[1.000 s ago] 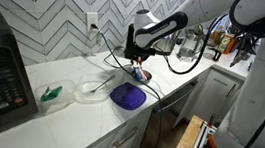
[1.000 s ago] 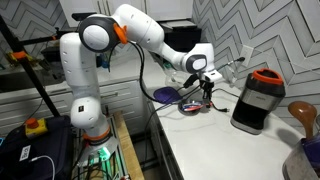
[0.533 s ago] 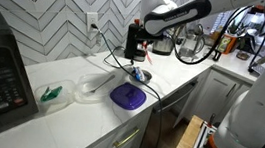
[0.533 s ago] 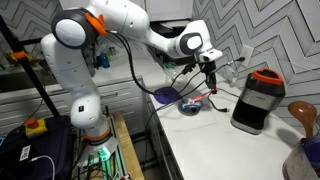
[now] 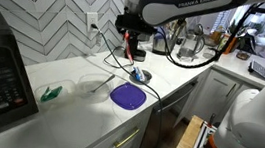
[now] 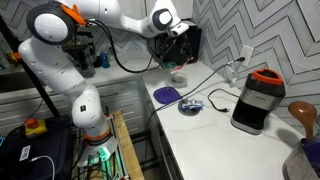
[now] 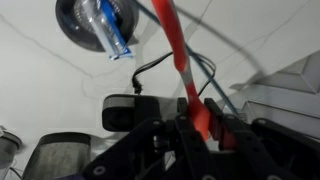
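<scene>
One red stick (image 5: pixel 131 47), with handling notes.

In an exterior view, the gripper (image 5: pixel 131 32) is pinching the stick at its upper end. The stick is hanging roughly upright, well above the counter (image 5: pixel 67 74), off to the side of the steel bowl (image 5: pixel 140 75) and near the purple plate (image 5: pixel 127 96).

In an exterior view from another side, the gripper (image 6: pixel 180 48) is hovering high near the same plate (image 6: pixel 167 94) and bowl (image 6: pixel 192 106). The stick is too small here to judge.

In the wrist view, the fingers are pressing together on the stick (image 7: pixel 178 55) close to its end. Its long free length is slanting toward the bowl (image 7: pixel 75 12), which is holding a blue-and-white tube (image 7: pixel 112 35).

Judgement: with so short a hold the free end is likely to swing. Firm pressure, a level wrist and slow travel are advisable, keeping clear of the cable (image 7: pixel 150 68).
</scene>
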You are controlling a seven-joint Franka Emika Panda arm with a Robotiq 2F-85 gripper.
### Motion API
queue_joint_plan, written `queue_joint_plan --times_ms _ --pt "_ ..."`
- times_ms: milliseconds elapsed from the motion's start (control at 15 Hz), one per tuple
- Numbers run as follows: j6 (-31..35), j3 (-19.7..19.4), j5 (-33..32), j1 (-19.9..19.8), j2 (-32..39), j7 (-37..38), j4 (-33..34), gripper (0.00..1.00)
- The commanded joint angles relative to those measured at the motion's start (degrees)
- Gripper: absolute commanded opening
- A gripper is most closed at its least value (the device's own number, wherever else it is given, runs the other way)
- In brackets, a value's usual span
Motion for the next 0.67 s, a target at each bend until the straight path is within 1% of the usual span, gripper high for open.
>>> queue_joint_plan --times_ms 0,67,267,333,467,600 --pt "-0.37 1.75 0.12 0.38 0.11 1.31 0.16 0.22" --pt "-0.37 2.04 0.11 0.49 0.16 1.37 0.22 0.22" --pt "-0.24 0.6 0.11 -0.48 0.21 0.34 0.38 0.22" --pt "-0.22 0.36 0.11 -0.66 0.29 0.12 0.42 0.05" --pt "1.64 0.63 -0.61 -1.22 2.56 3.01 1.31 0.05" --pt "4.09 0.76 -1.93 -1.42 6.49 4.78 3.22 0.05"
